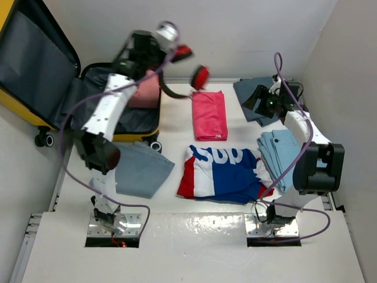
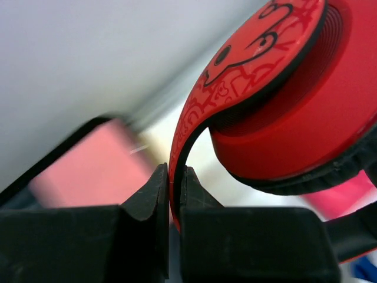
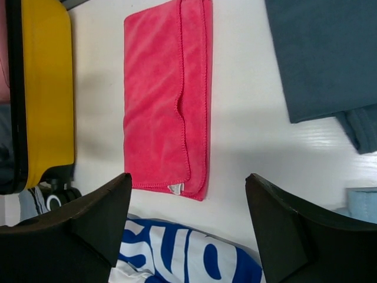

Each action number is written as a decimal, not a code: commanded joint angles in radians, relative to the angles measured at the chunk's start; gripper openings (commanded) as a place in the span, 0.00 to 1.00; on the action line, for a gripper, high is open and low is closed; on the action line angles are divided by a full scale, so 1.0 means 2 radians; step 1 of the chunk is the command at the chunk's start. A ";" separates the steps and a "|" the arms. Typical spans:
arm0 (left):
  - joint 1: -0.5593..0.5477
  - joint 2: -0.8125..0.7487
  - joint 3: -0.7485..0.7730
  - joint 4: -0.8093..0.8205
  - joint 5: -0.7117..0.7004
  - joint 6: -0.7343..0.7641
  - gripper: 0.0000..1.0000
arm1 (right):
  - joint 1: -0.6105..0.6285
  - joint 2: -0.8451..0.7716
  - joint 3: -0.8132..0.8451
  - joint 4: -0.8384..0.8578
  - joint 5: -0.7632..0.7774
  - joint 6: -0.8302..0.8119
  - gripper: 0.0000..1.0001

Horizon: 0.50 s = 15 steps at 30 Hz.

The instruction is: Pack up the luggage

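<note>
The luggage (image 1: 41, 71) lies open at the back left, a yellow hard case with its dark-lined lid up and a pink item (image 1: 146, 91) in its base. My left gripper (image 1: 166, 61) hangs beside the open case, above the table. It is shut on the thin band of the red headphones (image 2: 175, 177), whose red earcup (image 2: 294, 106) fills the left wrist view. In the top view the headphones (image 1: 199, 76) dangle blurred from the gripper. My right gripper (image 3: 188, 206) is open with nothing between its fingers, hovering over the table at the back right (image 1: 262, 100).
A folded pink towel (image 1: 209, 115) lies mid-table, with a red, white and blue shirt (image 1: 221, 171) in front of it. Folded grey jeans (image 1: 138, 168) lie by the left arm. A light blue garment (image 1: 280, 150) and a dark grey one (image 1: 250, 88) lie right.
</note>
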 commanded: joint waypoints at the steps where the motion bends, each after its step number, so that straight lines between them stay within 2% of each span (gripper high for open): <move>1: 0.102 -0.045 -0.008 0.029 -0.117 -0.071 0.00 | 0.013 0.014 0.014 0.027 -0.014 0.013 0.77; 3: 0.152 -0.052 -0.024 0.029 -0.177 -0.071 0.00 | 0.021 0.025 0.019 0.030 -0.014 0.017 0.77; 9: 0.265 -0.060 -0.042 0.035 -0.244 -0.123 0.00 | 0.041 0.054 0.044 0.033 -0.015 0.023 0.77; 15: 0.291 -0.024 -0.035 0.021 -0.297 -0.134 0.00 | 0.062 0.079 0.068 0.030 -0.015 0.029 0.77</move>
